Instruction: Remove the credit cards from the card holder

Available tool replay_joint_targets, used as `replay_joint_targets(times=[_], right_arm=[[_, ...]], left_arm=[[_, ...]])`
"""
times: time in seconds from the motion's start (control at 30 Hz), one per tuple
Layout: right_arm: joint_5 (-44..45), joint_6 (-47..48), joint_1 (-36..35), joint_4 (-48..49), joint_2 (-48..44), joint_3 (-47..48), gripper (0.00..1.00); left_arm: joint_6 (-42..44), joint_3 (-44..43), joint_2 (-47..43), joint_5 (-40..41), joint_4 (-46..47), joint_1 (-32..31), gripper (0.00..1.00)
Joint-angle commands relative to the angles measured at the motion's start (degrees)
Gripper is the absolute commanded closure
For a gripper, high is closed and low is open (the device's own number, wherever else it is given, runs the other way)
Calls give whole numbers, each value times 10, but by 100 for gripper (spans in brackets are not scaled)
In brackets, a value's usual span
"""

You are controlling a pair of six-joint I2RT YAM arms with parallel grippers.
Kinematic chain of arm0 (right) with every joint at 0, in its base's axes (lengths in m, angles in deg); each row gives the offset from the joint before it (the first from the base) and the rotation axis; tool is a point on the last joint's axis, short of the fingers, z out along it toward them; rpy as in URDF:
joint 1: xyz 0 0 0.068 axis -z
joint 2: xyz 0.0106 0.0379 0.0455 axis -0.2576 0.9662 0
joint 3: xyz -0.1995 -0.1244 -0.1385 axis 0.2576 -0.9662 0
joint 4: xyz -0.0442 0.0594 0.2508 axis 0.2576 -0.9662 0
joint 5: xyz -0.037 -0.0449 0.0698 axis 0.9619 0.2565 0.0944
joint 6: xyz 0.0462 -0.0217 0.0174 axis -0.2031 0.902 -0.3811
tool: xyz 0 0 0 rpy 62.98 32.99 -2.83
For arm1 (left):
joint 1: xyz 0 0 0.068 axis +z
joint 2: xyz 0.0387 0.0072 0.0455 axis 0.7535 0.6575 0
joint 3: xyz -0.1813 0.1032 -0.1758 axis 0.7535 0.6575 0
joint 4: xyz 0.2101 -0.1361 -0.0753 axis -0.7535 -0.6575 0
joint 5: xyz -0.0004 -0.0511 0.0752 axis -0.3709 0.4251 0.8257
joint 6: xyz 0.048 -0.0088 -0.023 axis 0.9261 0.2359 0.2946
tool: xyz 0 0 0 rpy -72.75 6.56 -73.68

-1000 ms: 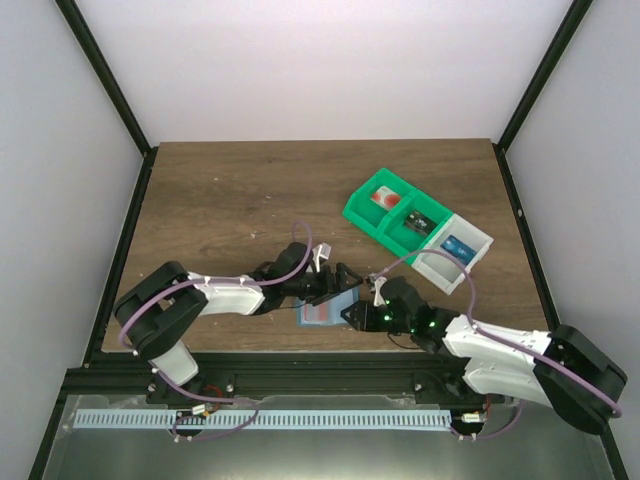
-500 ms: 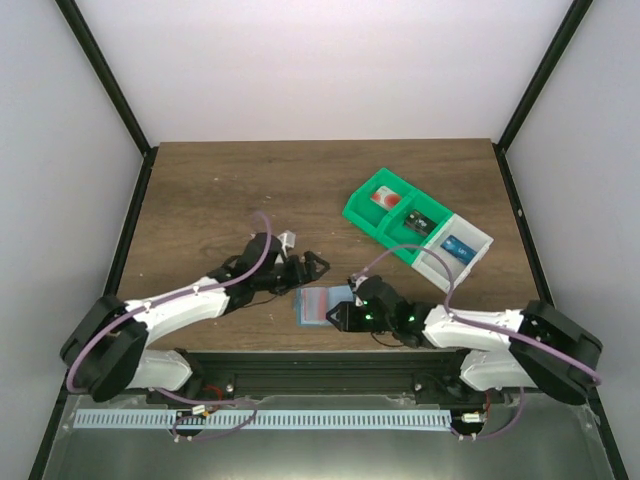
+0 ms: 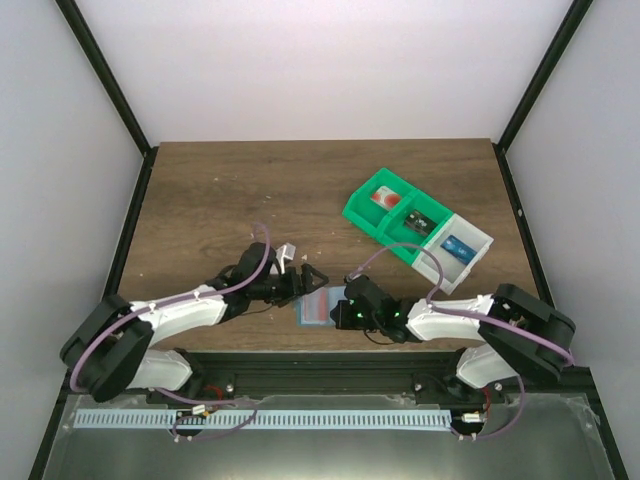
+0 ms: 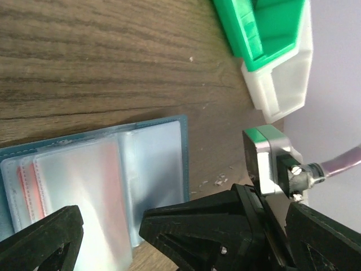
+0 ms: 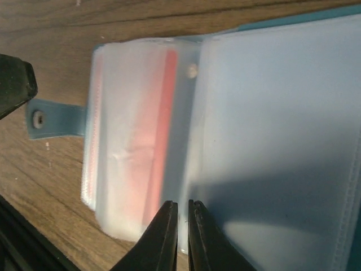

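Holder [image 3: 318, 308] lies open on the worktop [image 3: 220, 200]. Left fingers [image 4: 39, 237] are apart beside it. Right fingers [image 5: 163, 237] are almost together over its sleeve. Cards [image 5: 144, 147] are inside and likely thin, slick and stiff, so pinch an exposed edge.

- A brown wooden bench [image 3: 220, 190] with tiny pale crumbs on it.
- A green bin [image 3: 352, 212] at the far right, with a red and white thing [image 3: 381, 199] and a dark thing [image 3: 420, 223] inside.
- A white bin [image 3: 440, 272] touching the green one, with a blue thing [image 3: 457, 245] inside.
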Motion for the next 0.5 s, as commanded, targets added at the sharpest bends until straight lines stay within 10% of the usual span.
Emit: replay_joint_targets(times=[0.0,0.47], right_arm=[[14,-11,-4,19,22,-7,92],[20,-11,-4,22,13,-17,92]], left_arm=[[18,-12,41,-24,24,2,0],[32,-25,94,-3,6,2,0]])
